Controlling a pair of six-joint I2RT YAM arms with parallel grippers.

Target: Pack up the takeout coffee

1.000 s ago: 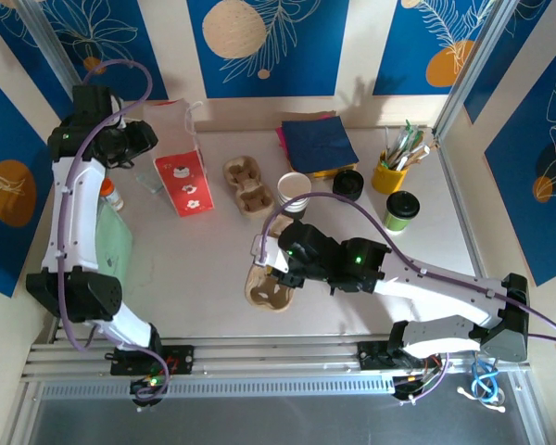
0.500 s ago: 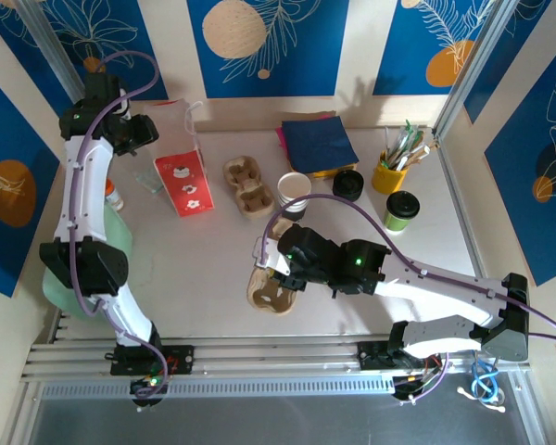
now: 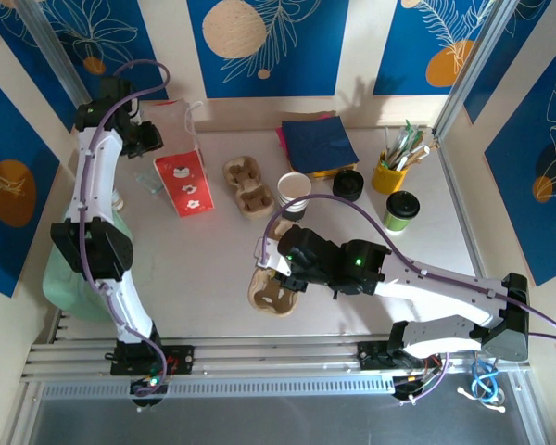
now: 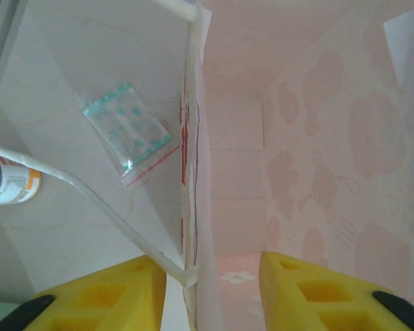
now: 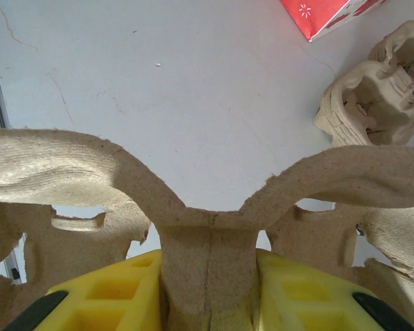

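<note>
No legible writing anywhere; only white flower print on red paper bag [image 3: 187, 181]. Two pulp carriers: spare carrier [image 3: 248, 186] beside takeout coffee [image 3: 294, 192], mid-table toward far edge; held carrier [image 5: 207, 234] pinched at centre rib by right gripper [image 5: 208, 276]. From left wrist: left gripper [image 4: 210, 279] parted astride bag wall, with teal-printed sachet [image 4: 126, 127] and orange-capped bottle [image 4: 10, 181] outside.

You'll find the takeout coffee [image 3: 294, 192] standing upright on the surface [image 3: 204, 260], toward the back and about midway across. It is a small white paper cup with dark print low on its side. Its mouth is open and uncovered, and the inside looks pale; you cannot tell whether it holds anything. It sits just beside the stack of pulp carriers [image 3: 248, 187] on its left, with the black lid [image 3: 348, 183] near on its right
</note>
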